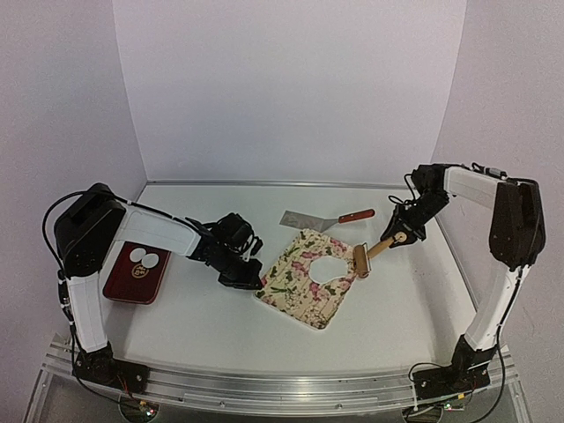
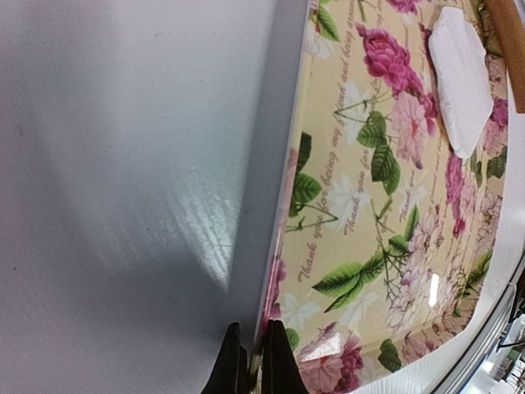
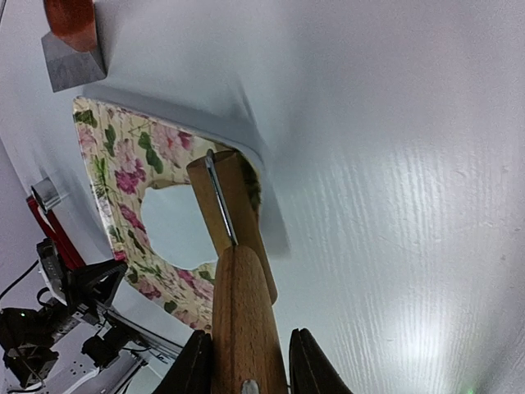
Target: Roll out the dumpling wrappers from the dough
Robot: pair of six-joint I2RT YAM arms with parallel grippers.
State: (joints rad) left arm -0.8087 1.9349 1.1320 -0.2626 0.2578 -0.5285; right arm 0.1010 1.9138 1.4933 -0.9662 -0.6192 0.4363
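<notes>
You have two wrappers (image 1: 139, 256) lying side by side at the 12 o'clock end of the red tray (image 1: 132, 289). The tray is far out at 9 o'clock on the desk (image 1: 203, 322), well apart from the rolling.

Your dough (image 1: 328, 269) is a flat white patch on the floral mat (image 1: 295, 284), toward the mat's 2 o'clock side, near the middle of the desk.

The roller (image 1: 362, 261) rests its drum on the mat at 3 o'clock of the dough, right at the dough's rim. Its wooden handle runs off toward 2 o'clock into your right pincer (image 1: 399, 236), whose fingers (image 3: 308, 365) are clamped on either side of the handle.

Your left pincer (image 1: 249, 275) is at the mat's 9 o'clock corner. Its fingers (image 2: 279, 361) are nearly together, with the mat's edge nipped between them. In the wrist view a shadow lies on the desk along that edge.

A scraper (image 1: 322, 220) with a red handle lies flat just beyond the mat at 12 o'clock, its blade toward 9 o'clock and its handle toward 3 o'clock
</notes>
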